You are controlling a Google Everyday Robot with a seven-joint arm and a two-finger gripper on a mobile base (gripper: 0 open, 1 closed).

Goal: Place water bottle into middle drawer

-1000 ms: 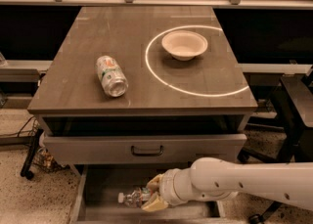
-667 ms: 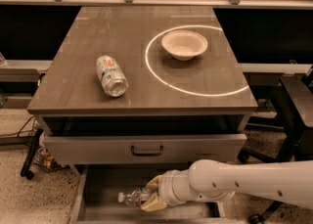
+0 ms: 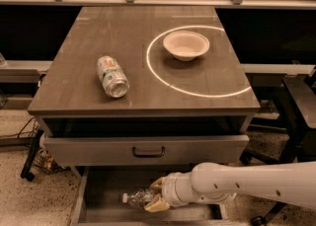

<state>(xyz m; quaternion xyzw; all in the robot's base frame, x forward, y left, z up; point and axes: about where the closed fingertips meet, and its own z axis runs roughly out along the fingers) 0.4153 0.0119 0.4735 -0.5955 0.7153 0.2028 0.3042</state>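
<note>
The clear crinkled water bottle [image 3: 137,198] with a white cap lies on its side inside the open middle drawer [image 3: 103,205], low in the camera view. My gripper [image 3: 155,196] reaches into the drawer from the right on a white arm, its tan fingers opening around the bottle's right end. The bottle sits at or just above the drawer's grey floor. The cap points left.
A white-and-green drink can [image 3: 112,76] lies on its side on the cabinet top. A white bowl [image 3: 186,44] stands inside a bright ring at the back right. The upper drawer front with a dark handle [image 3: 148,151] is shut above the open drawer.
The arm and the bottle have stayed almost still in the drawer; the gripper has shifted only very slightly.
</note>
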